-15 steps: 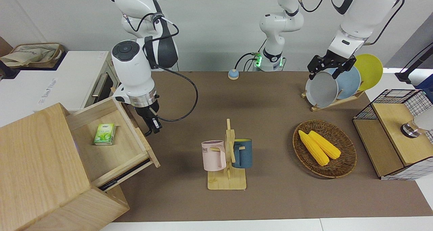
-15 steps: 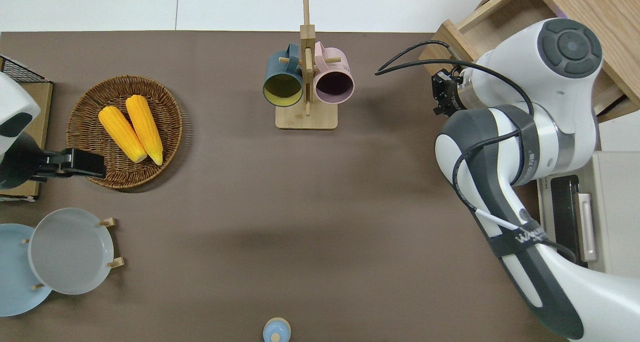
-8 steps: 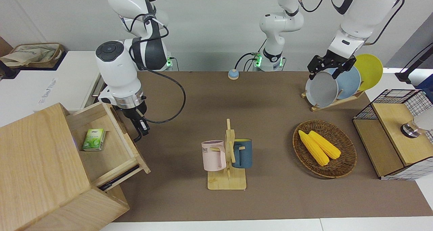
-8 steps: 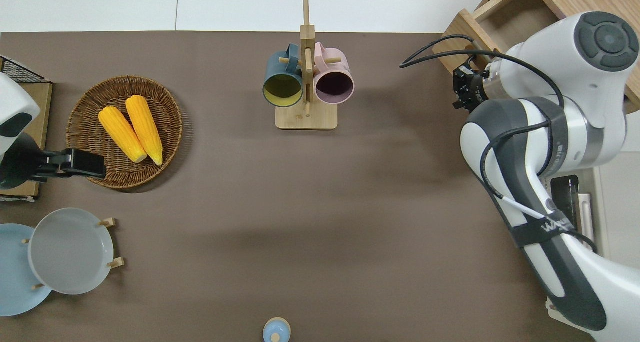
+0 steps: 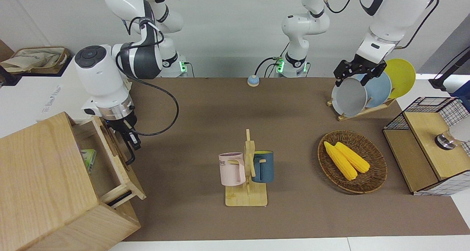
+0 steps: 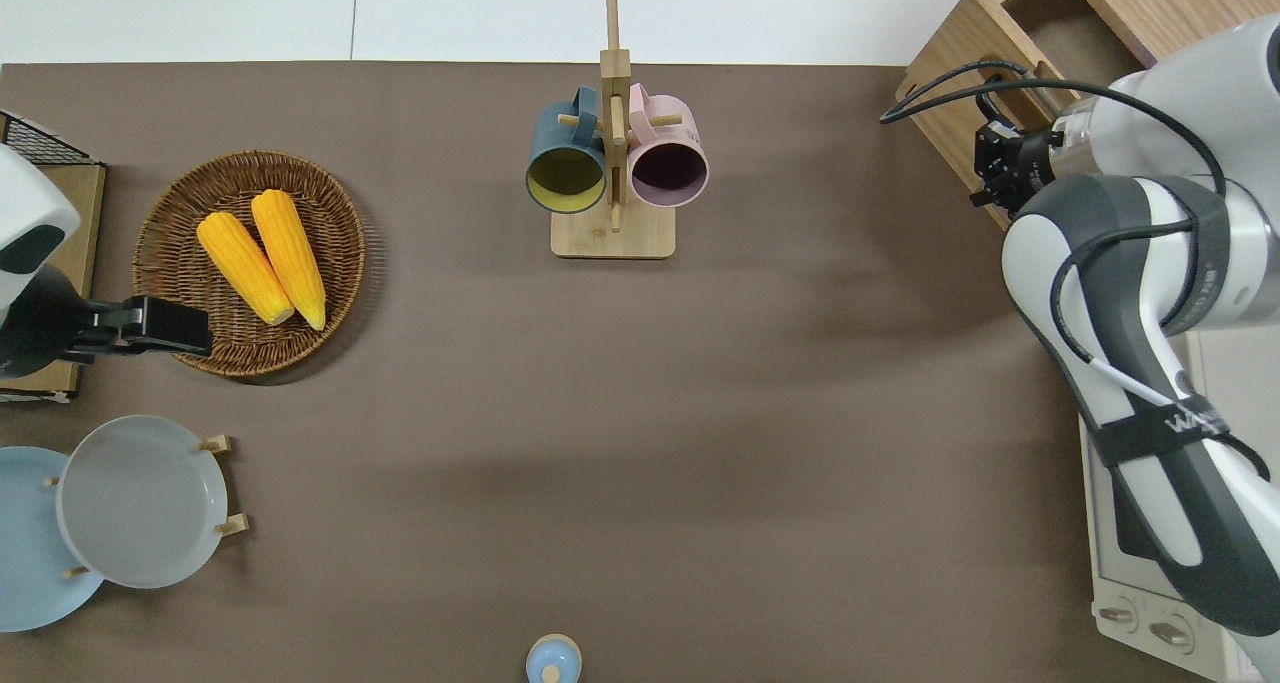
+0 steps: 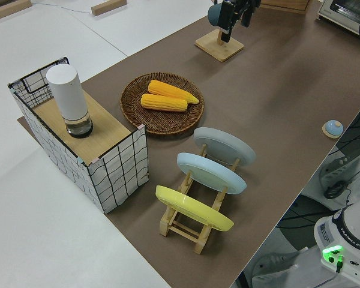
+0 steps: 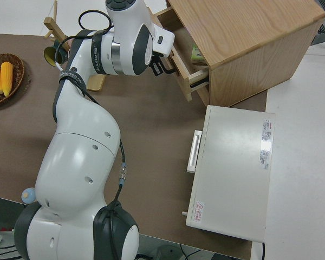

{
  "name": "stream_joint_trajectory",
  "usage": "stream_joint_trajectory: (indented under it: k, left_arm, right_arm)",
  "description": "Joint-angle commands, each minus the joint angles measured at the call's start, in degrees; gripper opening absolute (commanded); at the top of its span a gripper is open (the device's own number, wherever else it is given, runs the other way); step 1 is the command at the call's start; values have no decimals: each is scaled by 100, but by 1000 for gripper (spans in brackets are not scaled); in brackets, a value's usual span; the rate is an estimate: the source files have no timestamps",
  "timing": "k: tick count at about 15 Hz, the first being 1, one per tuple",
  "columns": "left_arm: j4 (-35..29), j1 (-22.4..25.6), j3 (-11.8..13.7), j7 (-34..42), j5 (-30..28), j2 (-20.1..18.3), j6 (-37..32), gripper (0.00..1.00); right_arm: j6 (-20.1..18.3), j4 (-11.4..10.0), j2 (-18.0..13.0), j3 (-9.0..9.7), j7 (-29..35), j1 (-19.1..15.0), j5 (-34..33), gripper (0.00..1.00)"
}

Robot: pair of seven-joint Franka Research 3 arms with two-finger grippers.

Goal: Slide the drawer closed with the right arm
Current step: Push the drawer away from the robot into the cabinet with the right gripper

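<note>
Light-wood drawer (image 5: 116, 159) stands partly open from the cabinet (image 5: 44, 185) at the right arm's end of the desk (image 5: 293, 140), about 8 o'clock in the front view. Right gripper (image 5: 131, 148) sits at the black loop handle (image 5: 129, 156); whether it clasps it, cannot tell. Rigid, runs on slides: push the front panel squarely. Left arm parked.

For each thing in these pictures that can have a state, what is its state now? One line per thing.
Light-wood drawer with the black loop handle: partly open, not yet closed.
Right gripper: at the drawer front by the handle.
Left arm: parked.
Small green box: lying inside the drawer, half hidden under the cabinet top.
Pink mug: hanging on the wooden rack.
Dark blue mug: hanging on the same rack.
Two yellow corn cobs: lying in the wicker basket.
</note>
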Motion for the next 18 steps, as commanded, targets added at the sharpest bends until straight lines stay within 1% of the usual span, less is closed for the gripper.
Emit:
stream_joint_trajectory:
  k: [1, 5, 8, 12, 14, 15, 18]
  left_arm:
    - [-28, -26, 29, 43, 65, -57, -67, 998]
    - [-28, -35, 29, 43, 65, -57, -67, 995]
    - [-28, -26, 20, 43, 65, -57, -67, 998]
    - [-28, -35, 20, 43, 65, -57, -67, 998]
    - [-28, -35, 29, 43, 65, -57, -67, 998]
    - [-28, -26, 29, 43, 65, -57, -76, 998]
    - [-28, -35, 20, 43, 57, -57, -67, 995]
  right_arm:
    - [96, 22, 4, 102, -373, -265, -15, 0]
    - [158, 22, 4, 111, -733, -467, 134, 0]
    - [263, 22, 21, 111, -777, -573, 258, 0]
    - [281, 22, 48, 111, -839, -652, 275, 0]
    - [377, 22, 48, 111, -857, -739, 511, 0]
    - [378, 22, 48, 111, -900, -766, 608, 0]
    - [378, 22, 48, 111, -1094, -828, 609, 0]
